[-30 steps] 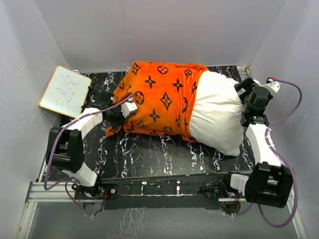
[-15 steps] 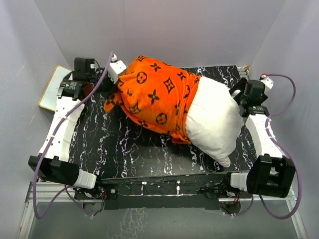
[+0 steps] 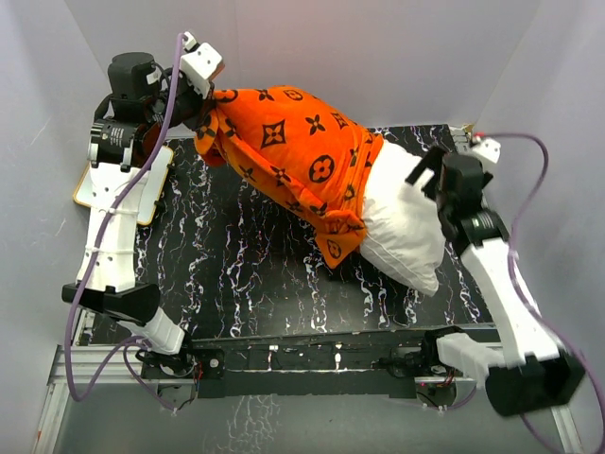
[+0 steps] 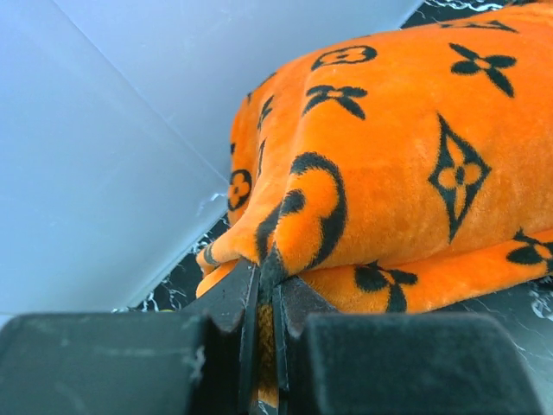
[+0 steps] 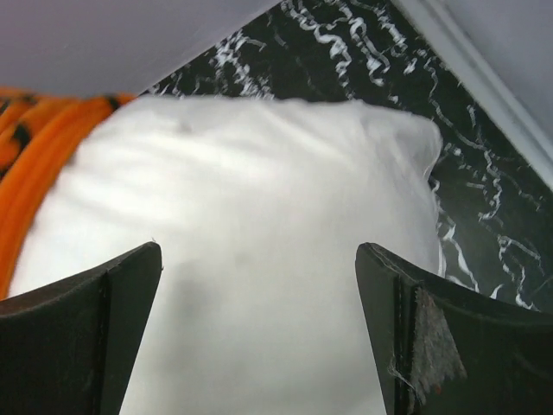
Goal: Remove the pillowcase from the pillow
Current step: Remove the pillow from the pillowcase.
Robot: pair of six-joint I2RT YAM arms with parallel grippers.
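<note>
Seen from above, nearest first: two arm bases [image 3: 170, 340] bolted to the front rail of a black marbled tabletop [image 3: 246, 284] veined with white.

On the right, the right arm [image 3: 501, 293] extended forward, with the right gripper [image 3: 427, 178] wide open at the bare white end of the pillow [image 3: 402, 232]. From the right wrist camera: both black fingers [image 5: 104, 328] spread far apart, white pillow filling the space beyond them, nothing clamped. Impossible to tell whether either finger touches the pillow.

Mid-tabletop: plump white pillow lying on a slant, near-right end resting on the tabletop, most of its length hidden inside the pillowcase [image 3: 293, 151]. Bright orange plush printed with dark brown flowers, diamonds and circles, bunched in folds where orange meets white.

Farther back on the left: left arm [image 3: 109, 236] stretched along the tabletop's left edge, partly covering a small white wood-framed board [image 3: 87, 194]. Left gripper [image 3: 201, 112] at the far left corner, pinched tight on the end of the pillowcase, holding that end up above the tabletop. From the left wrist camera: fingers [image 4: 225, 303] pressed together on a fold of orange fabric, the rest of the cover swelling away to the right.

Beyond everything: plain pale walls [image 3: 378, 57] on three sides.
</note>
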